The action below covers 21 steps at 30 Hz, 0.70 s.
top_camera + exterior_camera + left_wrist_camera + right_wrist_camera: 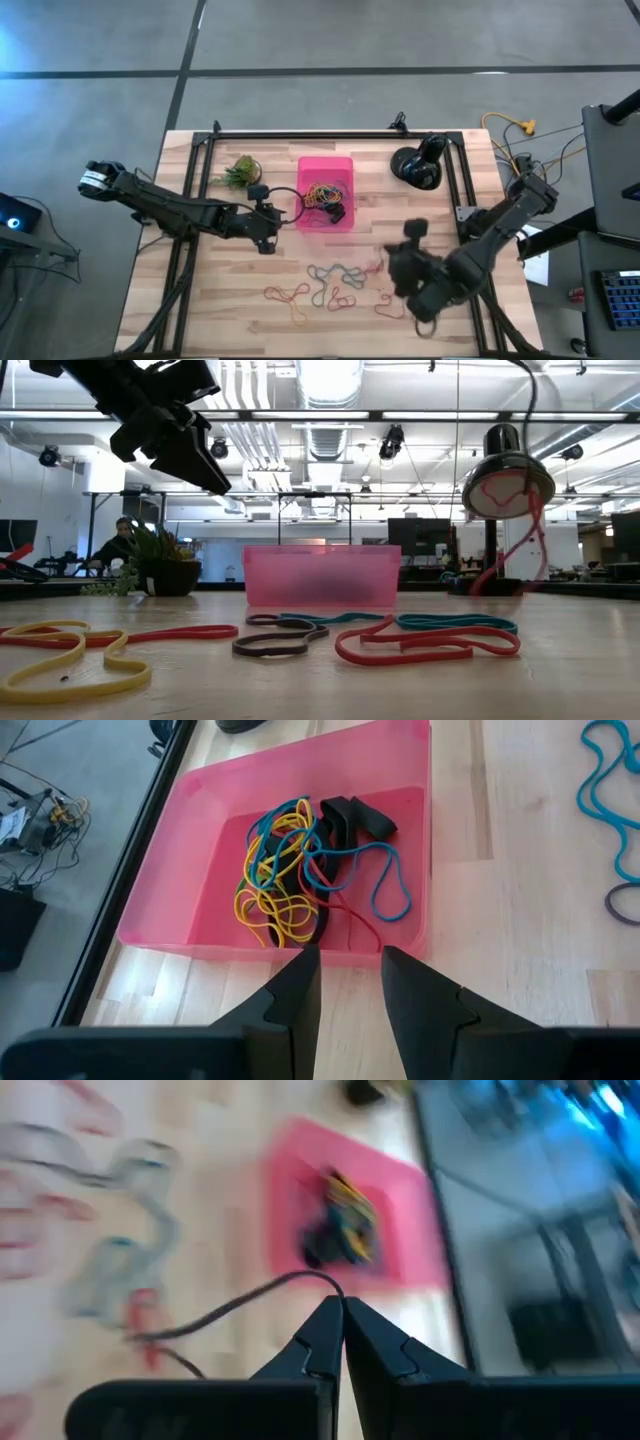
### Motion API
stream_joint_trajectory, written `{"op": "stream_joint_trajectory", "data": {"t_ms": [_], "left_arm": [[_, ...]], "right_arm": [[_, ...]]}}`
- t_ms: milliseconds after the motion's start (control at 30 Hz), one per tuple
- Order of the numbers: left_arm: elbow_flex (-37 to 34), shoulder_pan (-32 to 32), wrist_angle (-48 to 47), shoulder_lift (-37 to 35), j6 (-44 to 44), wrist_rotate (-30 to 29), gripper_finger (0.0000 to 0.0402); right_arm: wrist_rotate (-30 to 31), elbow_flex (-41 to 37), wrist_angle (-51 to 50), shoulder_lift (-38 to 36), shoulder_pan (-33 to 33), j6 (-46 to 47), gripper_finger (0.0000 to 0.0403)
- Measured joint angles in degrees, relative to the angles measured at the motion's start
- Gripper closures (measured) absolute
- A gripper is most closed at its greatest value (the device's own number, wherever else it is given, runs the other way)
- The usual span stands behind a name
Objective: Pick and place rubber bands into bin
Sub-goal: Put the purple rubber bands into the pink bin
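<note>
A bright pink translucent bin (190, 870) is seen just beyond the dark fingers (300, 990) of the left gripper, filled with yellow, blue, red and black rubber bands (300, 860). Pale striped wood is shown by the table (520, 900).

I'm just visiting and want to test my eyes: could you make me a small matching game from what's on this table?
Things:
1. bin
2. small green plant
3. left gripper
4. right gripper

States:
A. fingers pressed shut
B. holds a tangle of rubber bands
C. fingers apart, empty, at the bin's edge
D. beside the bin, on the left arm's side

Pairs: 1-B, 2-D, 3-C, 4-A
</note>
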Motion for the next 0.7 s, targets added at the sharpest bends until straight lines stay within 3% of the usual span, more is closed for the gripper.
{"op": "stream_joint_trajectory", "data": {"t_ms": [67,133,233,300,367,467,567,700], "left_arm": [[-0.1,0.0,0.0,0.0,0.0,0.0,0.0308],[-0.2,0.0,-0.1,0.0,0.1,0.0,0.0308],[0.0,0.0,0.0,0.0,0.3,0.0,0.0308],[0.0,0.0,0.1,0.0,0.3,0.0,0.0308],[0.0,0.0,0.3,0.0,-0.1,0.0,0.0308],[-0.1,0.0,1.6,0.0,-0.1,0.8,0.0308],[-0.2,0.0,7.7,0.7,3.2,6.5,0.0308],[-0.2,-0.4,21.0,3.3,13.8,21.3,0.0308]], "right_arm": [[0.1,0.0,-4.2,0.4,-0.9,6.4,0.0394],[-5.2,-0.1,-3.9,0.8,-1.7,8.6,0.0394],[-15.7,-0.7,5.5,1.6,-1.7,0.0,0.0394],[-17.1,-0.8,9.9,2.0,-1.2,-6.4,0.0394],[-12.0,-0.6,8.0,1.9,-0.7,-6.4,0.0394],[-0.3,-0.4,-2.8,1.4,-0.1,3.8,0.0394],[1.5,-0.4,-9.9,1.1,-0.8,12.4,0.0394],[1.5,-0.6,-8.8,1.2,-0.9,12.1,0.0394]]}}
